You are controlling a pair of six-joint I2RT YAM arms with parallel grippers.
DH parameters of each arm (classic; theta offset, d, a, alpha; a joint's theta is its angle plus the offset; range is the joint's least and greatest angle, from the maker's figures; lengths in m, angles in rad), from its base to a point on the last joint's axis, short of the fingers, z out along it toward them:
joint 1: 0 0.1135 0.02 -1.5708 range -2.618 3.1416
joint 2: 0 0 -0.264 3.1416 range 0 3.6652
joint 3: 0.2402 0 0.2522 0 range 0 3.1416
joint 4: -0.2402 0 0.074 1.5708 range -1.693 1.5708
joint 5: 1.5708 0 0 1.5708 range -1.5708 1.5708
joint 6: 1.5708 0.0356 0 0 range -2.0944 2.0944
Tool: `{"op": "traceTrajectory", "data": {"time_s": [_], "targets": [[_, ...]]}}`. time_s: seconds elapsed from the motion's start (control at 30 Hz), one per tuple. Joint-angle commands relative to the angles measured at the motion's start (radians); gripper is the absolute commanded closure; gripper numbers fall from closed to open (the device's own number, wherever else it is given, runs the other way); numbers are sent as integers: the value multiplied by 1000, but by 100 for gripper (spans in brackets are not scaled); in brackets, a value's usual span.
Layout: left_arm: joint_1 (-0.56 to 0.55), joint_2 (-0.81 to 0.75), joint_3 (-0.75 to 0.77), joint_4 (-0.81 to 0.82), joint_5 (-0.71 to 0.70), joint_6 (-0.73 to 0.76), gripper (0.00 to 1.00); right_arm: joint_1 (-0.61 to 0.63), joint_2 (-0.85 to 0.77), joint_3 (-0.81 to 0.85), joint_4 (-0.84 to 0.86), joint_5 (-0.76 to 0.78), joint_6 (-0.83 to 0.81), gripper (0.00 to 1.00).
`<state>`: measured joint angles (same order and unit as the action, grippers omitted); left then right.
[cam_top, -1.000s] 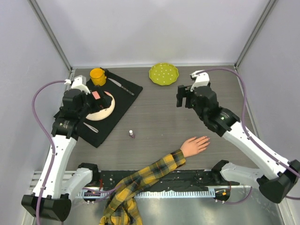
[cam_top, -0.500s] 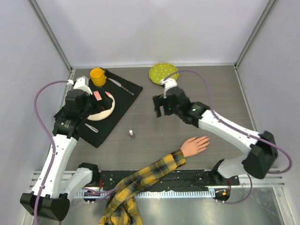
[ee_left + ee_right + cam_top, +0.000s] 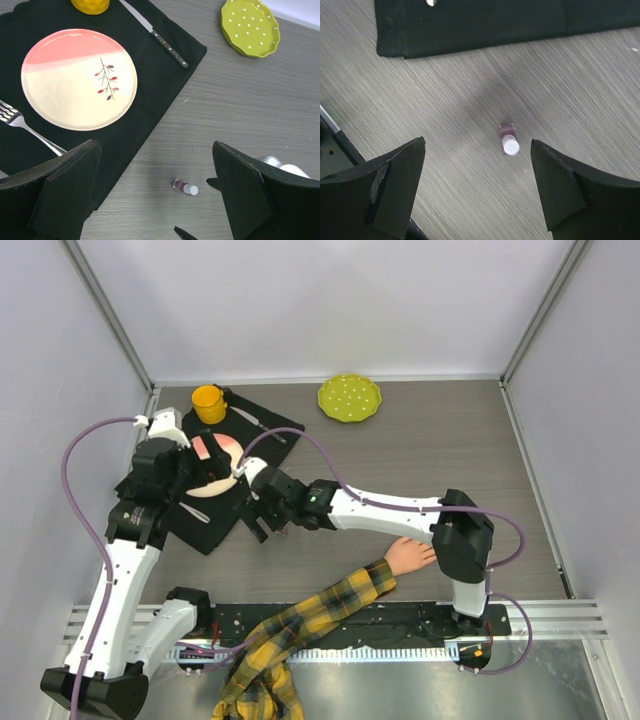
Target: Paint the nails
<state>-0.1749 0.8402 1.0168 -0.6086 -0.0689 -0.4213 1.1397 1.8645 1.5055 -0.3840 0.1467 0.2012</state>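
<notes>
The mannequin hand (image 3: 408,554) lies palm down at the front, in a yellow-and-black plaid sleeve (image 3: 335,602). Its fingertips are under my right arm's elbow, so the nails are hidden. A small purple polish bottle (image 3: 509,140) with a white cap stands on the table beside the black mat. My right gripper (image 3: 477,185) hovers over it, open, the bottle a little right of centre between the fingers and apart from both. My left gripper (image 3: 157,200) hangs open above the plate's edge and holds nothing. The bottle (image 3: 185,188) shows between its fingers, far below.
On the black placemat (image 3: 208,528) sit a pink-and-cream plate (image 3: 79,77), a fork (image 3: 27,131), a knife (image 3: 159,39) and a yellow cup (image 3: 207,400). A green dotted dish (image 3: 349,397) stands at the back. Grey walls close three sides.
My right arm has swept from the back right across the table to the left and now hovers over the bottle. The left arm has barely moved.
</notes>
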Motion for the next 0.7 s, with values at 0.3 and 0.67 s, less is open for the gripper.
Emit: {"op": "traceTrajectory", "data": {"time_s": [0.3, 0.67], "targets": [[-2, -50, -18, 6, -25, 32, 0, 25, 104, 127, 4, -41, -34, 31], [-2, -41, -18, 4, -12, 36, 0, 29, 124, 71, -32, 122, -94, 32]]}}
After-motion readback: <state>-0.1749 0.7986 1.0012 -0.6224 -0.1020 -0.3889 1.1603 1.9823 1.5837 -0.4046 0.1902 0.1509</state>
